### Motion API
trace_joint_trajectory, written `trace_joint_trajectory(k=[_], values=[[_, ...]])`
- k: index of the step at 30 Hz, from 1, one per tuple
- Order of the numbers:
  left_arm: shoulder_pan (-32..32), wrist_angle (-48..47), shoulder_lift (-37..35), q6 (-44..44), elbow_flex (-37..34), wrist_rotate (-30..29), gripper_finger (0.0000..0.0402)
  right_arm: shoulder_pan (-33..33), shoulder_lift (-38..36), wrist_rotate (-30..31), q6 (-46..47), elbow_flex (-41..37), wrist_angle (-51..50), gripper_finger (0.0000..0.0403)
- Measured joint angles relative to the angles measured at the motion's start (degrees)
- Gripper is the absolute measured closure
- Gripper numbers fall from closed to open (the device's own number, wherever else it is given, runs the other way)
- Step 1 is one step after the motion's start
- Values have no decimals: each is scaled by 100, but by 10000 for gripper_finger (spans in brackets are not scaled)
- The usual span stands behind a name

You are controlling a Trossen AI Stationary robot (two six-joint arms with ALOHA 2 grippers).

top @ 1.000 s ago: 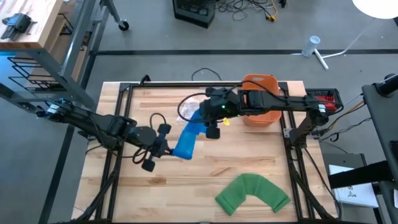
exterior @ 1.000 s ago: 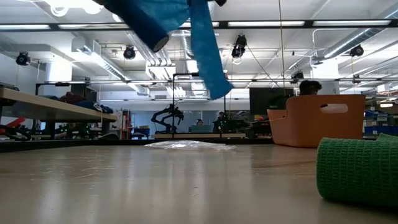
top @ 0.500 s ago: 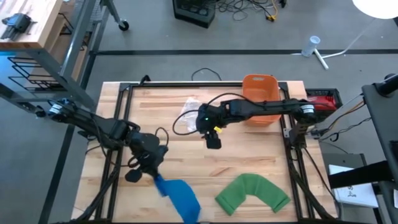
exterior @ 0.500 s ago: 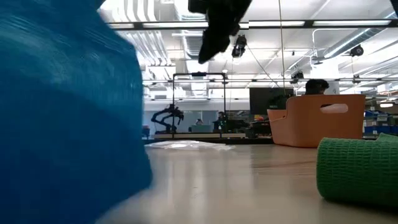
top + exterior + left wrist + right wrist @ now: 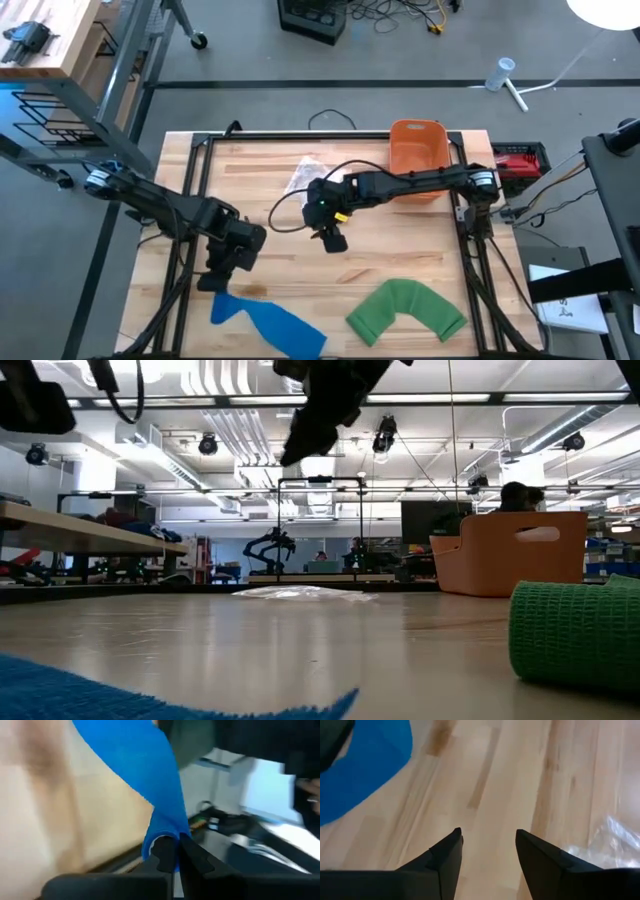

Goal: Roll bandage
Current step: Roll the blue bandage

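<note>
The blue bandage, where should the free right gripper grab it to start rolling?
Take the blue bandage at its loose end toward the table's front edge, coming straight down. It hangs twisted, the left gripper pinches the other end, and the right gripper hangs open, empty.

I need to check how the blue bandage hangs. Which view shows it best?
The high view: the blue bandage hangs unrolled at the table's front edge, one end at the left tool. The low view catches only a near strip; the left wrist shows the pinched end; the right wrist, a corner.

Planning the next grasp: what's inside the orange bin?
From above, the orange bin shows only its own orange floor; the right arm crosses its near edge, hiding a strip. The right tool hangs open over the table.
</note>
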Motion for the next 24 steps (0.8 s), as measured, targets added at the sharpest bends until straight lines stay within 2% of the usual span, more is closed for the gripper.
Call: trace_joint_trajectory(k=[4, 8, 11, 14, 18, 24], values=[[-10, 1194, 63, -459, 0, 800, 401, 159, 0, -12, -297, 0, 95, 236], [-25, 3532, 66, -798, 0, 1374, 401, 328, -71, -10, -583, 1, -65, 248], [-23, 5288, 37, -1112, 0, 1568, 401, 391, -136, -5, -644, 2, -510, 259], [13, 6335, -20, -1168, 0, 1560, 401, 392, -234, 3, -585, 0, -1022, 269], [172, 6442, -201, -489, -2, 1059, 401, 400, -442, 19, -407, 0, -1477, 284], [481, 5772, -567, 649, -2, -150, 401, 430, -1018, 54, -247, 0, -1877, 301]])
